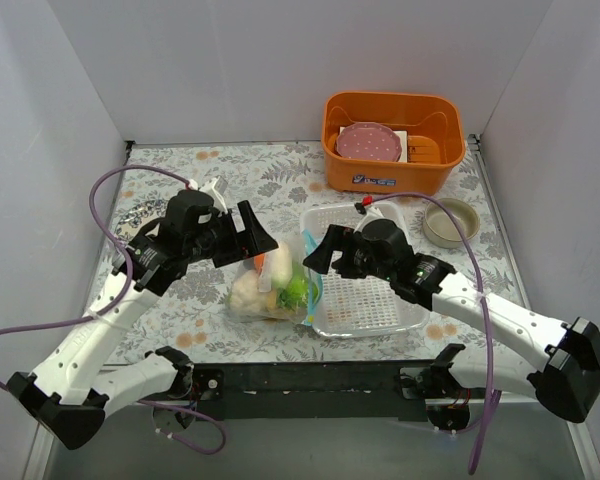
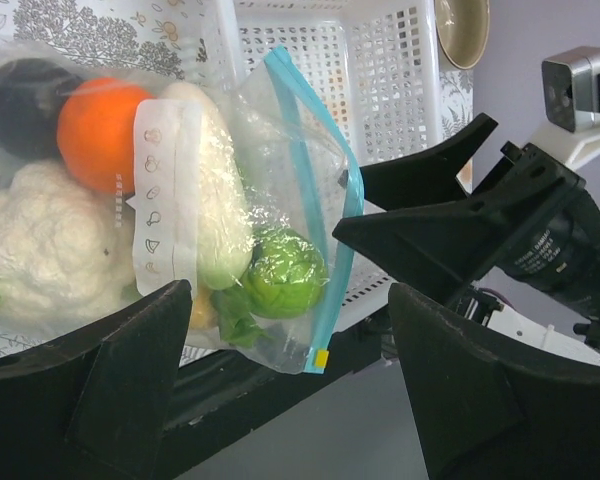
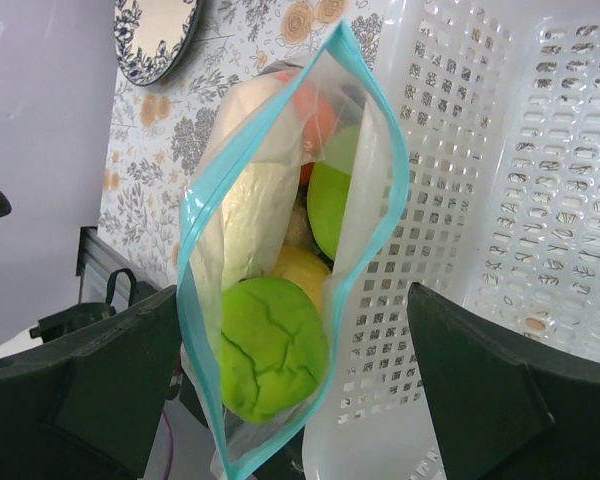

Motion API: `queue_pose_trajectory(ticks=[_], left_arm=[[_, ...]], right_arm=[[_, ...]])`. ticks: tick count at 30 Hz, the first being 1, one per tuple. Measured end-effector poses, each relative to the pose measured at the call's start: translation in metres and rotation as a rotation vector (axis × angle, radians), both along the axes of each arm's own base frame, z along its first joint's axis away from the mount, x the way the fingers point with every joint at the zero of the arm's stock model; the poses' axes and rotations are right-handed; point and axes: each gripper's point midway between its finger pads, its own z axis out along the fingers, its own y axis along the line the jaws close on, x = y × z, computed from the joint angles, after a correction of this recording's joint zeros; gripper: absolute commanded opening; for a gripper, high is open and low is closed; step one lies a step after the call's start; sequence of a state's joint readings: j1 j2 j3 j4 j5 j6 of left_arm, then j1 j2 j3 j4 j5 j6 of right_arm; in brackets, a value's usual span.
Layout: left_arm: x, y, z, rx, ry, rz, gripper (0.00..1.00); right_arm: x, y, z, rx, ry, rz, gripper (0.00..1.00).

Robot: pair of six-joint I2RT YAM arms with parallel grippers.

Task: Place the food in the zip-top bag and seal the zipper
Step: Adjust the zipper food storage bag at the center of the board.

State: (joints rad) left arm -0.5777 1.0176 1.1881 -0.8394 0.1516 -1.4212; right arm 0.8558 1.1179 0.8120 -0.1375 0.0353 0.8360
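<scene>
The zip-top bag (image 1: 268, 287) lies on the table between the arms, its right end resting against the clear perforated tray. The food is inside it: an orange (image 2: 100, 130), a dark plum (image 2: 22, 95), a white cauliflower (image 2: 40, 240), a radish (image 2: 215, 200), a green pepper (image 3: 270, 345) and a lemon (image 3: 305, 272). The light blue zipper (image 3: 195, 260) gapes, so the mouth is open toward my right gripper (image 3: 300, 400). That gripper is open, with the bag's mouth between its fingers untouched. My left gripper (image 2: 290, 400) is open above the bag's far edge.
A clear perforated tray (image 1: 380, 300) sits right of the bag. An orange bin (image 1: 393, 170) with a pink plate stands at the back right, and a beige bowl (image 1: 450, 222) lies beside it. The black base rail (image 1: 310, 378) runs along the near edge.
</scene>
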Motion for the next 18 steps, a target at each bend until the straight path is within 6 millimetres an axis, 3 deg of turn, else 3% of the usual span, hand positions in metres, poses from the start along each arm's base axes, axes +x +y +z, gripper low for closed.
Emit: queue_pose_trajectory(ticks=[6,14,17,18], left_arm=[[-0.017,0.001,-0.006,-0.037,0.019,-0.025,0.76],[-0.025,-0.001,-0.01,-0.06,0.044,-0.048,0.72],[-0.033,0.0,-0.011,-0.08,0.048,-0.057,0.69],[-0.036,0.001,-0.012,-0.087,0.052,-0.06,0.68]], right_arm=[[-0.003,-0.005,-0.009,0.053,0.054,0.02,0.98],[-0.009,0.009,-0.022,0.068,0.107,0.094,0.98],[-0.008,0.012,-0.026,0.069,0.117,0.101,0.88],[-0.008,0.013,-0.026,0.072,0.118,0.102,0.78]])
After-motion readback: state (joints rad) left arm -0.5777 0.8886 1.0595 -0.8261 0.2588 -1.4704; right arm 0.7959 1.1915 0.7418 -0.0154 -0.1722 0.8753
